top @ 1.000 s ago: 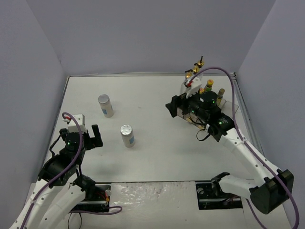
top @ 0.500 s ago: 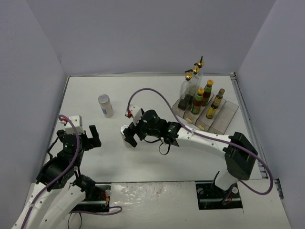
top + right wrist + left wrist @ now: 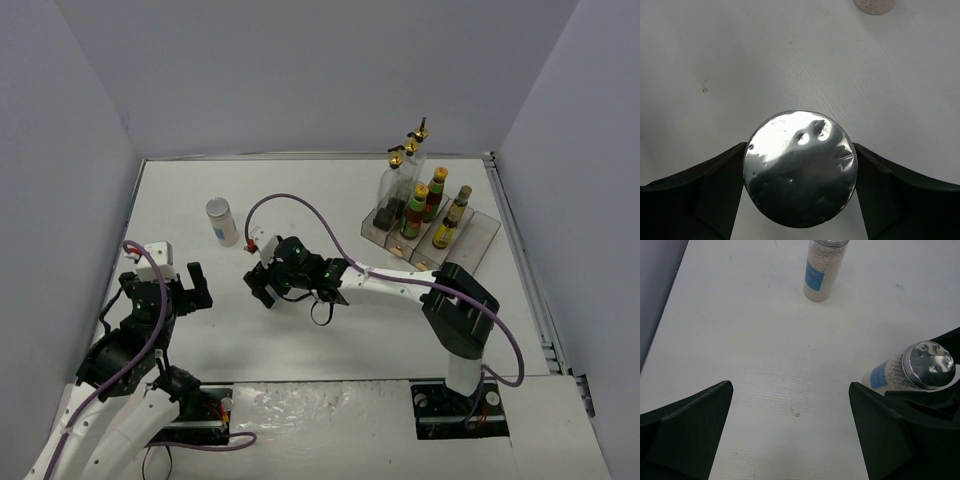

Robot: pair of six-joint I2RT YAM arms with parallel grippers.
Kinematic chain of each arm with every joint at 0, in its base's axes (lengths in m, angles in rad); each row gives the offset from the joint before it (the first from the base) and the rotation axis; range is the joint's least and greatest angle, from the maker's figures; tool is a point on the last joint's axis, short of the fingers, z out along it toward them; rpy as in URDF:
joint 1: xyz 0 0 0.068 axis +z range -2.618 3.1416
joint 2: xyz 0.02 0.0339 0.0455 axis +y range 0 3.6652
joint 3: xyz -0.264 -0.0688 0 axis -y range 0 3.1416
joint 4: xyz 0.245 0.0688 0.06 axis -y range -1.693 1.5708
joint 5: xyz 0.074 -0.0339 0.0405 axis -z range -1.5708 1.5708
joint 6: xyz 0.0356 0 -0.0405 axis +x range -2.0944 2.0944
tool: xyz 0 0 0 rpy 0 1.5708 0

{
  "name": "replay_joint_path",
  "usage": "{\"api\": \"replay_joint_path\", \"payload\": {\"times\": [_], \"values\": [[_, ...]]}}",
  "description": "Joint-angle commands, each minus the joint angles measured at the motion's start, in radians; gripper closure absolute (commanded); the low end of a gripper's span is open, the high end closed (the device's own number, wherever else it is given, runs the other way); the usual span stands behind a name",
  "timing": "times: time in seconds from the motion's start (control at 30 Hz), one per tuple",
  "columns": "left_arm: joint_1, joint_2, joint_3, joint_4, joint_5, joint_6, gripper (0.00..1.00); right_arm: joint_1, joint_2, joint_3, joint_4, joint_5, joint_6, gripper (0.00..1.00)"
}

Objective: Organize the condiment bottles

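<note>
1. Top external view. The right arm extends across the counter (image 3: pixel 330 200) to left of centre. There the right tool (image 3: pixel 265 285) covers the held shaker (image 3: pixel 927 365). The standing shaker (image 3: pixel 222 220) is upright, up and to the left of it and apart. The left tool (image 3: pixel 190 292) hovers at mid-left, near the right tool. At upper right the rack (image 3: pixel 478 240) carries the tall glass bottles (image 3: pixel 393 190) with gold pourers, the red-sauce bottles (image 3: pixel 418 215) and the small dark bottles (image 3: pixel 443 232). Their labels are too small to read.
2. Left wrist view. The left tool's fingers are wide apart at the lower corners, holding nothing. The held shaker is at lower right, showing a dimpled silver lid, a blue label and pale granules. Dark fingers of the right tool flank it, just ahead of the left tool's right-hand finger. The standing shaker at top centre bears a like blue label, its print unreadable.
3. Right wrist view. The right tool is clamped on the held shaker, with a finger (image 3: pixel 705 185) meeting each side of the lid and no gap showing. The standing shaker's base touches the top edge.
</note>
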Motion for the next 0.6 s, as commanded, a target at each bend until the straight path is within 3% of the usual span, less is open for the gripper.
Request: {"api": "replay_joint_path", "payload": {"times": [0.0, 0.27, 0.47, 0.57], "values": [[0.008, 0.013, 0.021, 0.049, -0.017, -0.002, 0.00, 0.005, -0.044, -0.008, 0.090, 0.041, -0.010, 0.31], [0.007, 0.013, 0.021, 0.051, -0.014, -0.002, 0.00, -0.054, -0.193, -0.155, 0.101, 0.113, 0.028, 0.84], [0.008, 0.016, 0.021, 0.051, -0.014, 0.000, 0.00, -0.198, -0.431, -0.284, 0.029, 0.206, 0.068, 0.98], [0.009, 0.018, 0.021, 0.052, -0.012, -0.001, 0.00, -0.286, -0.539, -0.309, -0.048, 0.274, 0.082, 1.00]]}}
